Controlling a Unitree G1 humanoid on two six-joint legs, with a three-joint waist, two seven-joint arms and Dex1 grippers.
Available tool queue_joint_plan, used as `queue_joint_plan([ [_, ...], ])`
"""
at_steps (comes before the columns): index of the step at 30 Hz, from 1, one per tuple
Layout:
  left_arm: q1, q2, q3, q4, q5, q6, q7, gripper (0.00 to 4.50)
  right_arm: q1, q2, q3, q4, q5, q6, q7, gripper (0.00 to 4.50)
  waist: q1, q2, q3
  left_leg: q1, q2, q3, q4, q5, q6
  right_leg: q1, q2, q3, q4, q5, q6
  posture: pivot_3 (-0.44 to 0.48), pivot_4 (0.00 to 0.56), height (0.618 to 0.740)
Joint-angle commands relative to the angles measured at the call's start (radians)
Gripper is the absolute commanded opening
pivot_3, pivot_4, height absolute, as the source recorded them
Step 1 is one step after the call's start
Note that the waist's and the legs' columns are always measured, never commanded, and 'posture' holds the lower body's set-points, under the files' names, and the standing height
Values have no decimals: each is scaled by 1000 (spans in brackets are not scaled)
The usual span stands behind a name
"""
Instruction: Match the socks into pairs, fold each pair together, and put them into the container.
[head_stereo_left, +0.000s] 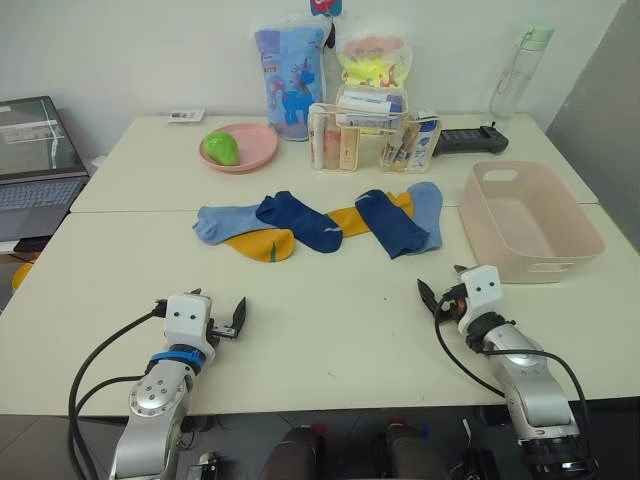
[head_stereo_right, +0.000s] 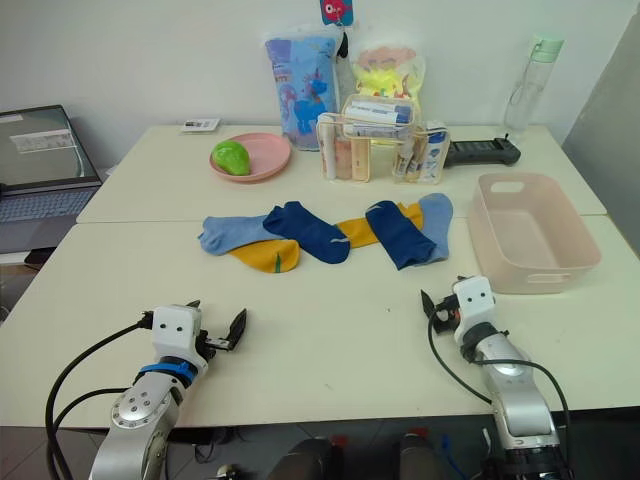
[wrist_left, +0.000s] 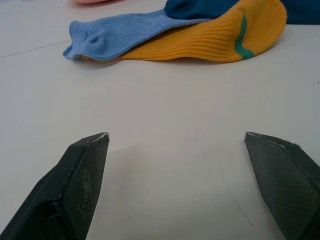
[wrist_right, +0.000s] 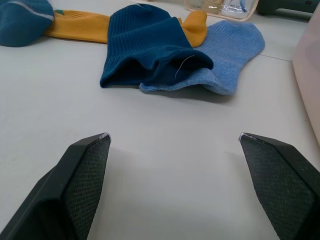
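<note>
White table (head_stereo_left: 330, 340) holds unpaired socks (head_stereo_left: 320, 222); both tools spread wide.

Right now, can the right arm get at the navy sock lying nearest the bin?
Probably yes. The right gripper is open and faces that navy sock across bare table; the bin sits off to the side.

Looking forward and down from head height, from the near edge of the table (head_stereo_left: 330, 350), taking in its whole top to the far wall; two eye views nearly identical, slightly offset sideways. Left wrist view low over the tabletop, facing far, close to the light blue sock (wrist_left: 120, 35) and mustard sock (wrist_left: 210, 42). Right wrist view equally low, facing the navy sock (wrist_right: 150, 50). Sock row shared by all.
</note>
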Motion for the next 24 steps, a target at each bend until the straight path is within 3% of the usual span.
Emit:
queue_joint_plan([
  [1, -3, 13, 6, -14, 2, -6, -6, 4500, -13, -5, -12, -33, -1, -17, -1, 4423, 0, 0, 0, 0, 0, 0, 0, 0, 0, 0, 0, 0, 0, 0, 0, 0, 150, 740],
  [24, 2, 2, 2, -13, 3, -23, -14, 4500, -26, -15, -12, -32, 4, -5, 8, 4423, 0, 0, 0, 0, 0, 0, 0, 0, 0, 0, 0, 0, 0, 0, 0, 0, 150, 740],
])
